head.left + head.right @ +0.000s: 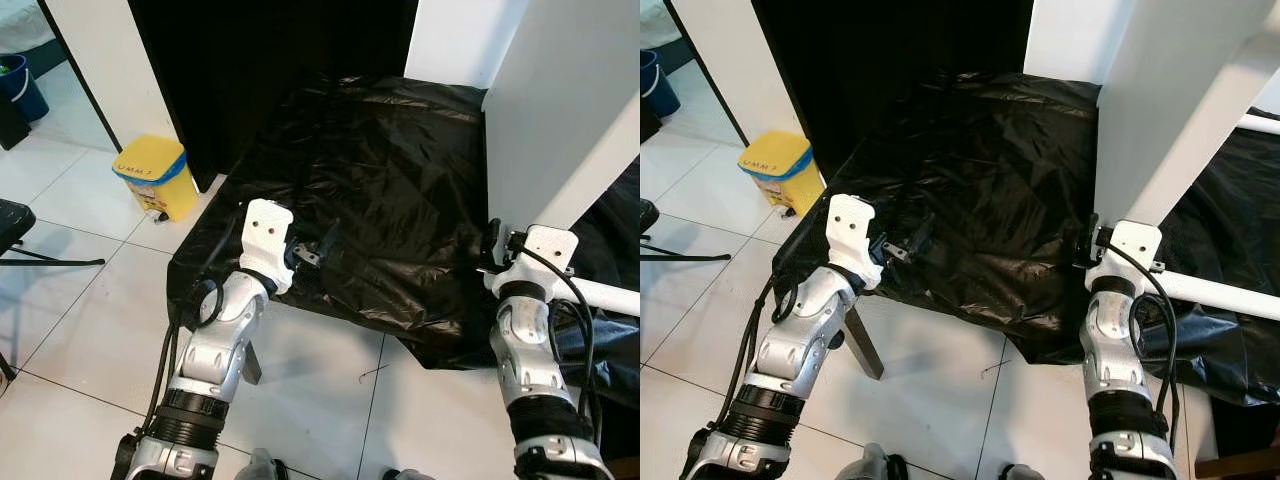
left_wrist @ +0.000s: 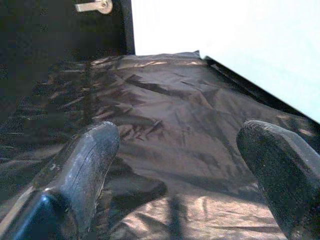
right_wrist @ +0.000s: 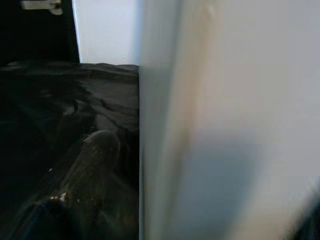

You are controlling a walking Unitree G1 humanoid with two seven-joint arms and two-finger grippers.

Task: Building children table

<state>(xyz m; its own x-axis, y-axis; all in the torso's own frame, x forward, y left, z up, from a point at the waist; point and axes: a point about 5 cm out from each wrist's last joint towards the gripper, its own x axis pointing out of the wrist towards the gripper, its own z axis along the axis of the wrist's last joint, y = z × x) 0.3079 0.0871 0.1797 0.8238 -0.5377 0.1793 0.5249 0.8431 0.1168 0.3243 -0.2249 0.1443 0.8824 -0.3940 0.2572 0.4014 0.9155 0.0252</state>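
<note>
White table panel (image 1: pixel 560 110) stands on edge on the black sheet (image 1: pixel 380 190), right gripper (image 1: pixel 1087 247) at its near edge, grip unclear; left gripper (image 2: pixel 185 165) wide open, empty, well left of the panel.

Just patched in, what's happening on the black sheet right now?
The right gripper is at the edge of a white table panel standing on the black plastic sheet, one finger visible beside it. The left gripper hangs open and empty over the sheet. A yellow bin stands off to the left.
</note>
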